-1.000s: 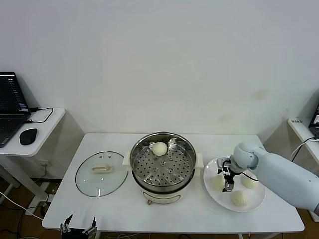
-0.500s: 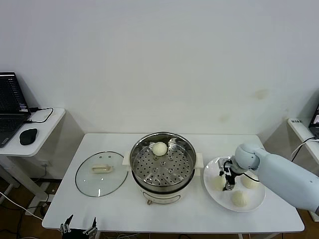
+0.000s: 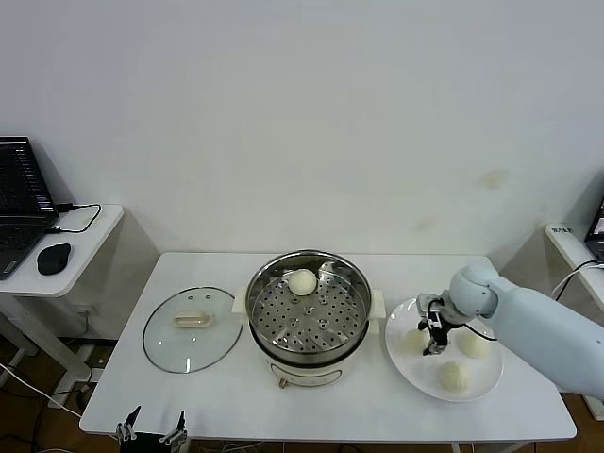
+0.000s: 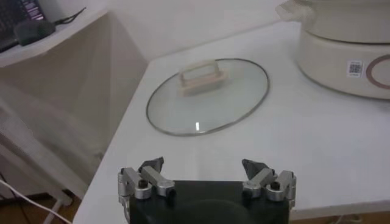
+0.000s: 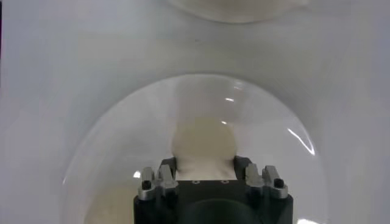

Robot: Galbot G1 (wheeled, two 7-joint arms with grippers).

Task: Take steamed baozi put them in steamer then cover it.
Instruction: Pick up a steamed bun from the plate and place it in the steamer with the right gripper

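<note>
**Baozi Gripped on Plate**

Head view: right gripper (image 3: 433,332) clamped one baozi (image 3: 415,340) on the plate (image 3: 491,382); another sat in the steamer (image 3: 308,307).

Left wrist view: left gripper (image 4: 206,178) stood open near the cover (image 4: 207,94).

Right wrist view: fingers (image 5: 166,175) pinched the bun.

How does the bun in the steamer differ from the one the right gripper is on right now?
The bun in the steamer sits free on the perforated tray, untouched; the bun on the plate is pinched between the fingers of the right gripper. The steamer bun is alone in the steamer; the gripped one shares the plate with two more. Both are smooth, round and cream-white.
</note>
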